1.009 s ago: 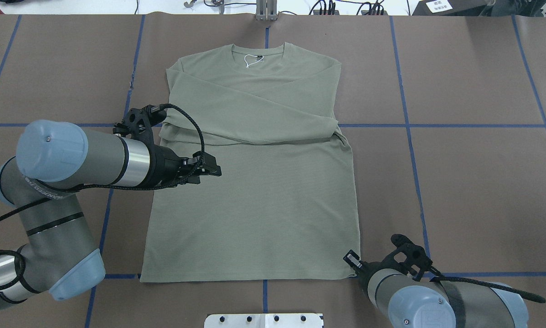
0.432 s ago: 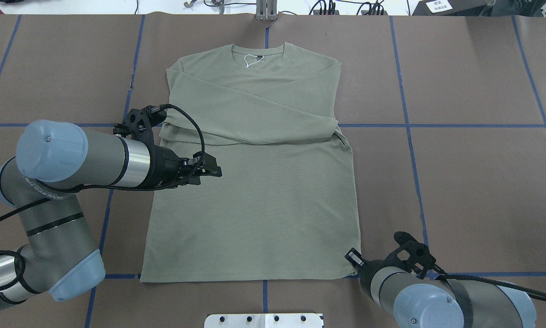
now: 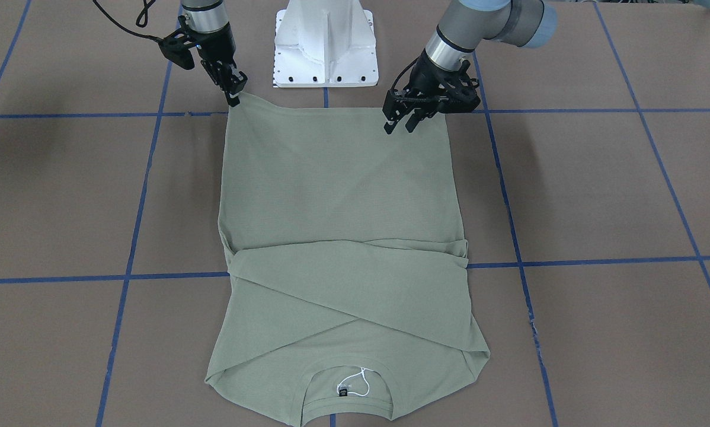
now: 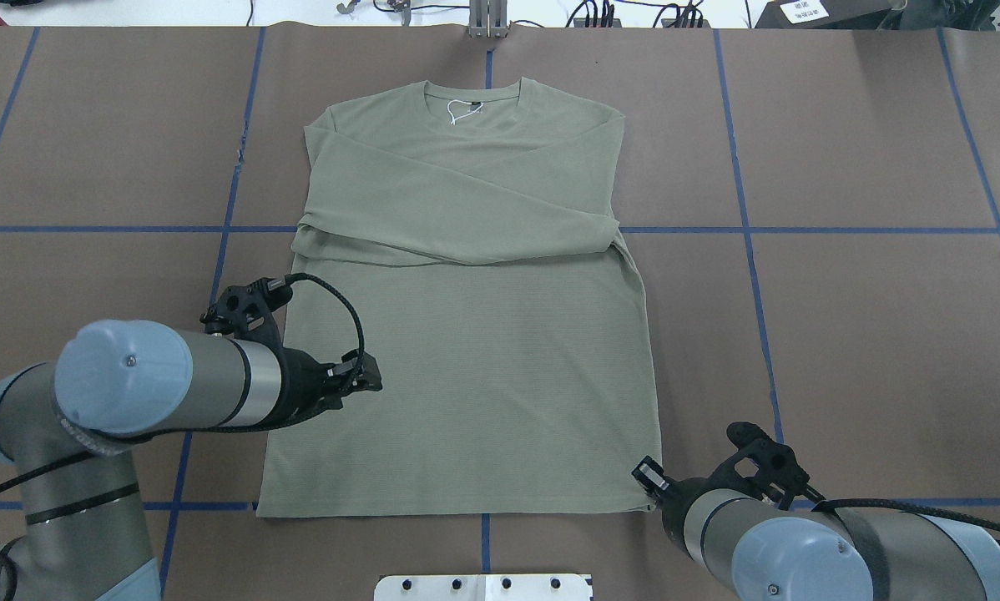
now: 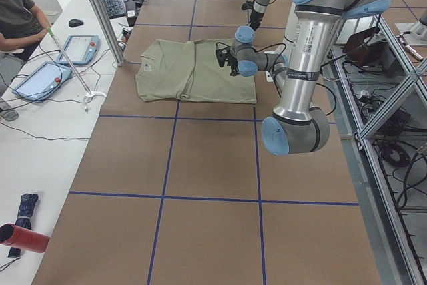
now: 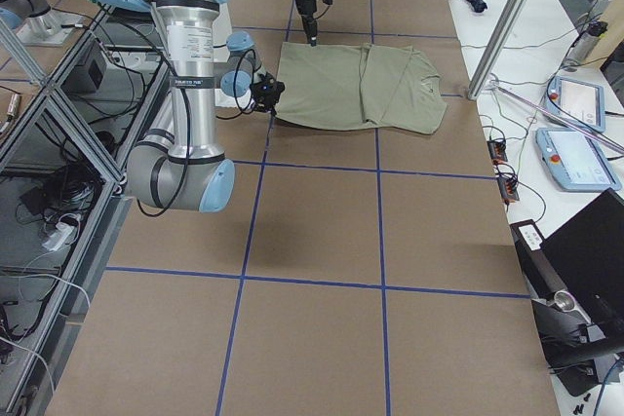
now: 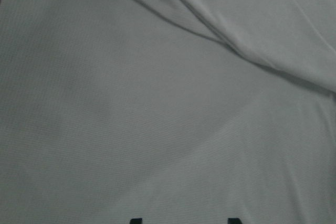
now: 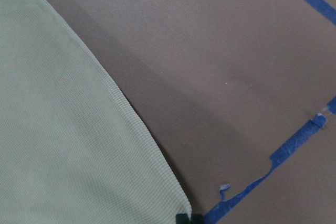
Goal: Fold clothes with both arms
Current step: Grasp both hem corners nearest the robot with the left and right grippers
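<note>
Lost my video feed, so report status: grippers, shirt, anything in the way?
Left gripper open, hovering above shirt's lower half. Right gripper shut on the hem corner. Shirt flat, sleeves folded across chest. Nothing blocking.

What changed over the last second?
The left gripper, jaws open, drew back over the shirt toward its robot-side hem, taking hold of nothing. The right gripper closed on the hem's other corner; the shirt lay unmoved.
</note>
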Motion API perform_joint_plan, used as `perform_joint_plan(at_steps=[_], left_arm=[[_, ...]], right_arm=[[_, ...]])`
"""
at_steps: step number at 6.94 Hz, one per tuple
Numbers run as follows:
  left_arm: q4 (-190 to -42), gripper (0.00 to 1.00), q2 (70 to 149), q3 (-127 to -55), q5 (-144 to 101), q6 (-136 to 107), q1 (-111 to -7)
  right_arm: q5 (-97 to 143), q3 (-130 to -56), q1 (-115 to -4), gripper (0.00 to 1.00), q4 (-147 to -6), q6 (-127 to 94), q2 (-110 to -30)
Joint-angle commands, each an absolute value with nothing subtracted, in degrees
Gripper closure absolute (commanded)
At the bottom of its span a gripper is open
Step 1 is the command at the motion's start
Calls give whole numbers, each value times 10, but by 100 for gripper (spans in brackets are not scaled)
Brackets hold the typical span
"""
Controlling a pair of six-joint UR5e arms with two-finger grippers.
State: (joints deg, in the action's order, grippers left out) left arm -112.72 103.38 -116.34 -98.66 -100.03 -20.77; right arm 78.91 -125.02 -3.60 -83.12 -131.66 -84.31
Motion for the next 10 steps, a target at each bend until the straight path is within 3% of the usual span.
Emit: perform_joint_plan(at_steps=[1, 4, 10], left_arm=[[-1081, 39, 973, -1195, -927, -1037, -143], [-1080, 41, 930, -1194, -923, -1039, -126], [-1074, 41, 916, -1189, -929, -1042, -103]], right_arm=[[790, -1250, -36, 100, -832, -1316, -843], [789, -1247, -36, 100, -832, -1316, -843], [789, -1246, -37, 100, -833, -1316, -842]])
